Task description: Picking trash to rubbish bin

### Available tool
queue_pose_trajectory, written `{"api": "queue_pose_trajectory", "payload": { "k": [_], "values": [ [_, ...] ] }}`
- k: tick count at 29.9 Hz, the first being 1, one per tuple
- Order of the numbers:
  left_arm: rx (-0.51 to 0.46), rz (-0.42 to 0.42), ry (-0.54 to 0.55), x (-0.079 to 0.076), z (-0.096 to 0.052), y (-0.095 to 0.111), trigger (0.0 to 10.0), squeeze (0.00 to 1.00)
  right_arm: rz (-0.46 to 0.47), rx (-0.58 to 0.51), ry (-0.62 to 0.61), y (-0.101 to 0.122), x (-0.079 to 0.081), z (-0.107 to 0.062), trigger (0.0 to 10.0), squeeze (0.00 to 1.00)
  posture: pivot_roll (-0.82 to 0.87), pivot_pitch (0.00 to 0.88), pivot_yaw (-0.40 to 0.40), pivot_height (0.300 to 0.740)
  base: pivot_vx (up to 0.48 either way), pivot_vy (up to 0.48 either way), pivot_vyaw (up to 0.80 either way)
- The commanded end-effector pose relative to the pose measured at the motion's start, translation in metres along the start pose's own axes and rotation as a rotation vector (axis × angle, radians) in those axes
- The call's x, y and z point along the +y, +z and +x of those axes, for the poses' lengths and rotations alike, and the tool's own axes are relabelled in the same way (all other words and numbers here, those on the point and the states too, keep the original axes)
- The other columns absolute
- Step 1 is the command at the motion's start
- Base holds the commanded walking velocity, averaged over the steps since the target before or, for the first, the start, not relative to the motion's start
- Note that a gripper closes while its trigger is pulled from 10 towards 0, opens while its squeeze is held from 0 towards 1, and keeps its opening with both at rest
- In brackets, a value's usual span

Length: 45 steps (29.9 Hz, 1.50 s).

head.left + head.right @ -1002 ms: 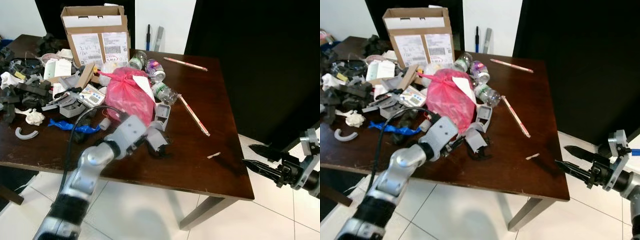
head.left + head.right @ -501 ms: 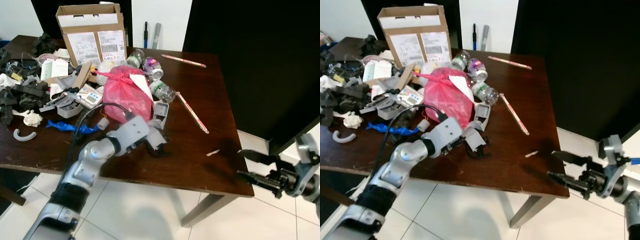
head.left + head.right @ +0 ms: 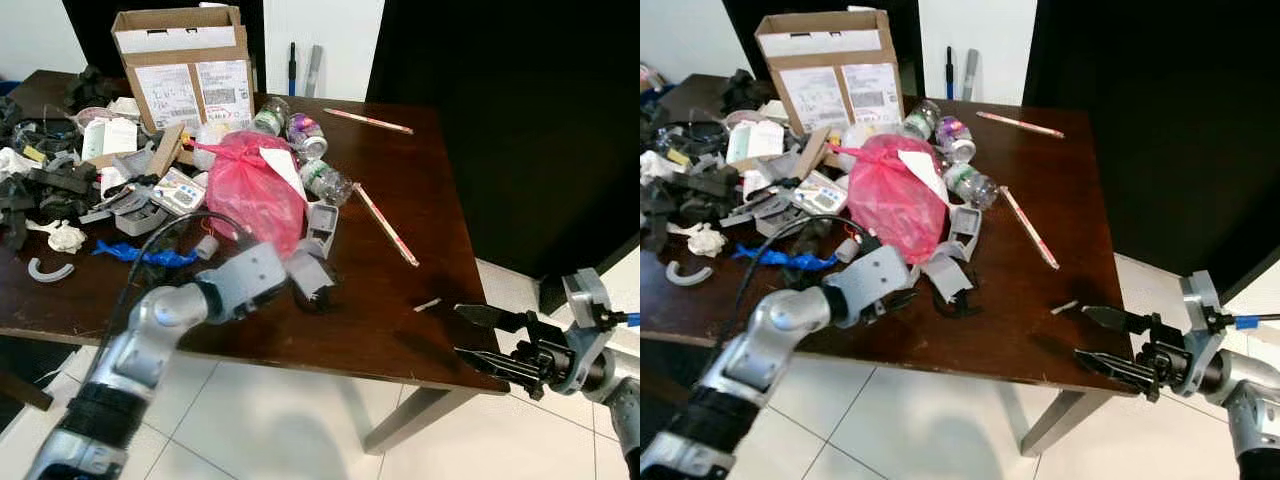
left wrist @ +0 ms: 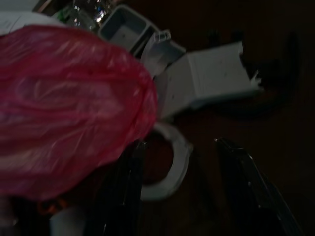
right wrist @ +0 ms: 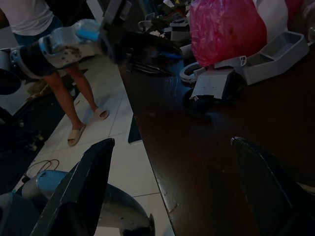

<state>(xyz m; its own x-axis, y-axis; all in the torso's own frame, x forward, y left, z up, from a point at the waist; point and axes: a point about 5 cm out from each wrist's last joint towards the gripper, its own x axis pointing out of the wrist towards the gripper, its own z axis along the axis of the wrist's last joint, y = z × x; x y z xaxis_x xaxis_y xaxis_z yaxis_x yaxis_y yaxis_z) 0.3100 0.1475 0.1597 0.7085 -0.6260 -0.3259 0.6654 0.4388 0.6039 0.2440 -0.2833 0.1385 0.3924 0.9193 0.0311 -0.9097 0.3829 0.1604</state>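
Left gripper point(image 4: 179, 191) over tabletop point(image 3: 400, 200), jaws parted, empty, just short of white curved scrap point(image 4: 170, 164) beside pink bag point(image 3: 255, 190). Scrap probably light, stiff; pinch across its rim. Bag soft, crinkly. Right gripper point(image 3: 1102, 340) spread wide, empty, over near right table corner. Right wrist view adds person's legs point(image 5: 74, 105) on floor.

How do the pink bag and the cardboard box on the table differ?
The pink bag is soft, crumpled and bulging, while the cardboard box is stiff and squared. The bag lies near the table's middle, close to the left gripper; the box stands upright at the far edge. The box carries printed labels; the bag has a white paper piece on it. Both sit among clutter on the dark table.
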Motion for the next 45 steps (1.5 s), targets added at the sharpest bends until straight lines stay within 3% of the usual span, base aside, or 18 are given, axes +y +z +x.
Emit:
{"api": "queue_pose_trajectory", "payload": {
  "k": [1,9,11,17,33,45],
  "values": [
    [0.045,0.016,-0.015,0.002,-0.008,-0.005,10.0,0.00,0.010,0.016,0.006,-0.004,0.002,0.002,10.0,0.00,0.08,0.154,-0.016,0.740,0.000,0.000,0.00],
    [0.091,-0.011,0.011,0.008,-0.017,-0.019,10.0,0.00,0.002,0.031,-0.007,-0.003,0.001,0.004,10.0,0.00,0.07,0.153,-0.017,0.740,0.000,0.000,0.00],
    [0.075,-0.051,0.019,0.008,-0.017,-0.021,10.0,0.00,0.000,0.032,-0.012,-0.003,0.001,0.003,10.0,0.00,0.07,0.153,-0.017,0.740,0.000,0.000,0.00],
    [0.073,-0.127,0.015,0.010,-0.010,-0.032,10.0,0.00,-0.008,0.033,-0.019,0.000,0.001,0.004,10.0,0.00,0.06,0.153,-0.027,0.740,0.000,0.000,0.00],
    [0.023,-0.170,0.030,0.024,-0.004,-0.035,10.0,0.00,-0.030,0.032,-0.035,0.007,0.003,0.004,10.0,0.00,0.04,0.153,-0.029,0.740,0.000,0.000,0.00],
    [-0.029,-0.213,-0.082,0.022,0.002,-0.037,10.0,0.00,-0.044,0.041,-0.033,0.010,0.004,0.008,10.0,0.00,0.03,0.150,-0.032,0.740,0.000,0.000,0.00]
  ]
}}
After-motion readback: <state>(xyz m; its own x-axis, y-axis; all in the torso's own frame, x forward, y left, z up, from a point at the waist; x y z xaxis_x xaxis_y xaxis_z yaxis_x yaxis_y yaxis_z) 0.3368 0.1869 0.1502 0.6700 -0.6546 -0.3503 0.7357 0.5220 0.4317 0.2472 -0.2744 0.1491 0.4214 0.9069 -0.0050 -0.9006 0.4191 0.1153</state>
